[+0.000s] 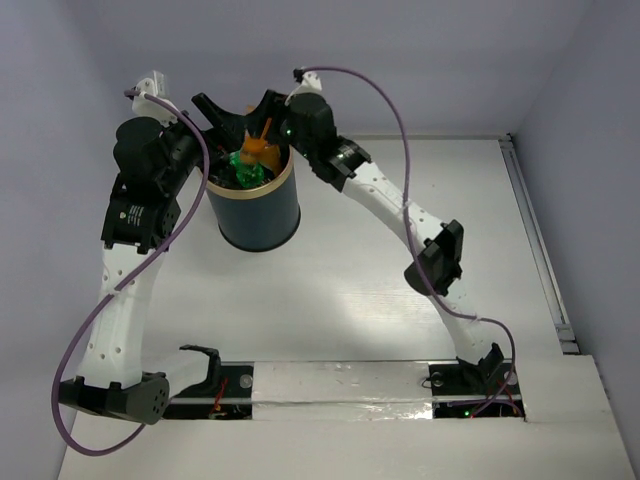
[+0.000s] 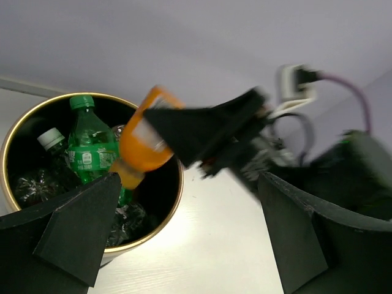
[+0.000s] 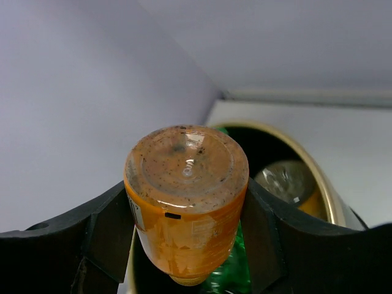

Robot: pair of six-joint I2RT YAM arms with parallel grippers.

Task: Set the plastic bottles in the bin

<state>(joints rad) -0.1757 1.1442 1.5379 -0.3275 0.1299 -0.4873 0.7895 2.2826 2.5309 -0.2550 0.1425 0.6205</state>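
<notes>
Clamped on an orange-filled bottle [image 1: 256, 150], the right gripper [image 1: 263, 136] is seen from the top camera held over the mouth of the bin [image 1: 256, 225], and the bottle is pinned between its two fingers. The bin is stood on the table [image 1: 350, 300] near the far edge, toward the far-left corner. Something green is visible inside it, just below the orange bottle. The left gripper [image 1: 240, 108] is placed at the far side of the bin, with its jaws spread wide and nothing held between them.

From the left wrist camera, both left fingers [image 2: 73, 233] are shown far apart at the lower corners, with no object between them. Beyond them, the orange-filled bottle is seen tilted, neck down, above the gold rim [image 2: 173, 205], gripped by the black right fingers. Inside the bin, a green bottle [image 2: 89, 150] with a green cap, a clear bottle with a white cap [image 2: 50, 139] and crumpled clear plastic [image 2: 27, 184] are seen lying together.

From the right wrist camera, the base of the orange-filled bottle is turned toward the lens and its neck is pointed down into the bin. It is pressed on both sides by the right fingers [image 3: 110, 233]. Another clear bottle [image 3: 288, 180] is visible inside, beneath the rim.
</notes>
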